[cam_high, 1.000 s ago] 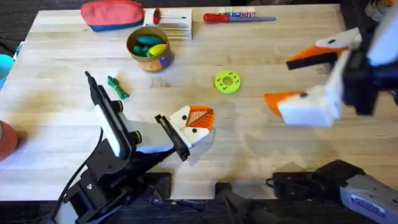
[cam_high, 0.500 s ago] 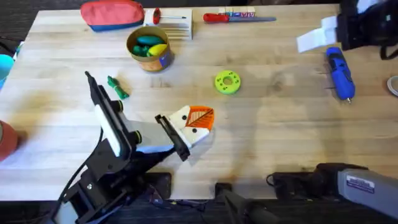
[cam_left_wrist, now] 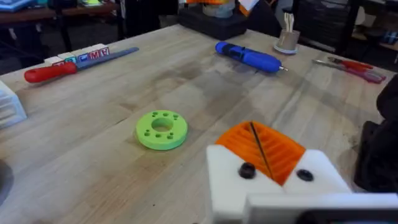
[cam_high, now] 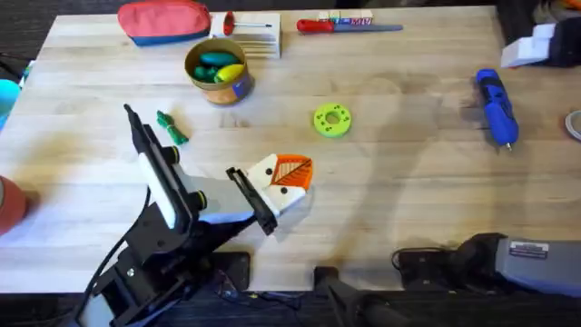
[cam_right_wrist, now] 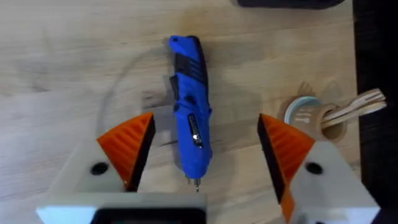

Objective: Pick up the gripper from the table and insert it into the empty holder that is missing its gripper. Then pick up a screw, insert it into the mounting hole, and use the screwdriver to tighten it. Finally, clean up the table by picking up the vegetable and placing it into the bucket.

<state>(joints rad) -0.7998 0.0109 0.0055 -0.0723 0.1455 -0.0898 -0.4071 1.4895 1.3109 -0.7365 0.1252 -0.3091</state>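
The blue screwdriver point(cam_high: 496, 107) was seen lying flat on the wooden bench point(cam_high: 408, 200) near its far right edge, its bit pointing toward the near side. In the right wrist view the right pincer point(cam_right_wrist: 205, 155) was held above the screwdriver point(cam_right_wrist: 189, 111) with its fingers spread wide apart, one orange pad point(cam_right_wrist: 129, 148) on each side of the blue body and neither touching it; a small holder of wooden sticks point(cam_right_wrist: 323, 115) stood just beside it. The left pincer point(cam_high: 281, 184) was positioned low over the middle of the bench, its white fingers with orange pads point(cam_left_wrist: 264, 149) pressed together, nothing being gripped between them. A green disc point(cam_high: 332, 120) with holes was found just beyond it, apart from the fingers. The dark-green vegetable point(cam_high: 172, 127) lay on the bench to the left, beside the left arm, and the yellow-orange bucket point(cam_high: 218, 71) stood farther back, upright, with green and yellow items already inside. A red pouch point(cam_high: 164, 20) and a red-handled screwdriver point(cam_high: 345, 25) were placed along the far edge. Whether the small black gripper piece or the holder lay anywhere on the bench could not be told.
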